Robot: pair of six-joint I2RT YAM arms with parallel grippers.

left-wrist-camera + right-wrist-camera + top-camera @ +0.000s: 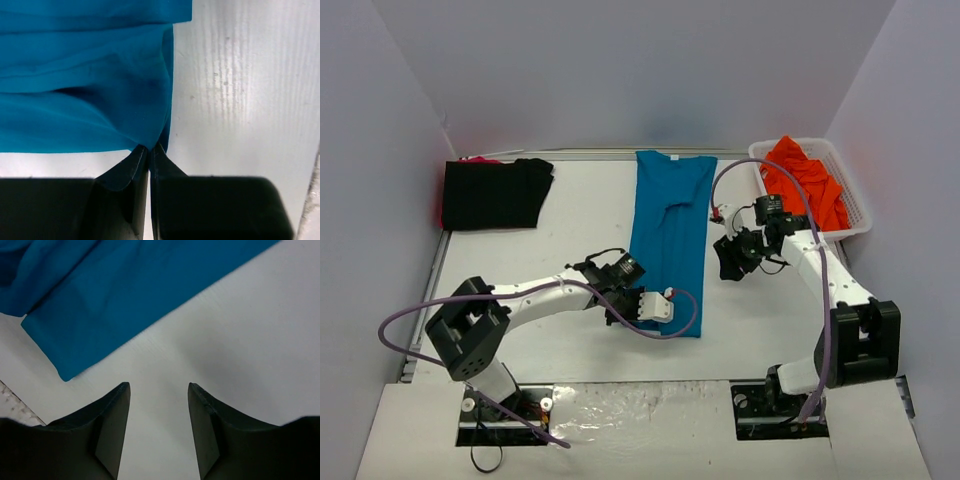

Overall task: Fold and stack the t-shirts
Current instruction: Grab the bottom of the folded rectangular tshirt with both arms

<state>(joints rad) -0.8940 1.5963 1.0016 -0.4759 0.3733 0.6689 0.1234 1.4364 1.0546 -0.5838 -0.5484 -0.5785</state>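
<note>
Teal shirt (668, 235): long strip, table (550, 255) centre. Left gripper (149, 148): jaws pinched on its near hem. Right gripper (159, 402): jaws wide, empty. Black shirt (495, 194): far-left corner. Orange shirt (805, 183): basket (861, 216), far-right corner.

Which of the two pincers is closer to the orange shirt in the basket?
Right. The right pincer hangs open near the white basket holding the orange shirt; the left pincer is farther off, pinching the teal shirt at its near end.

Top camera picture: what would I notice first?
The long teal-blue t-shirt lies down the middle of the table, its near edge pinched by the left gripper. Bright orange shirts heap in the white basket at far right, and a black shirt lies folded at far left.
</note>
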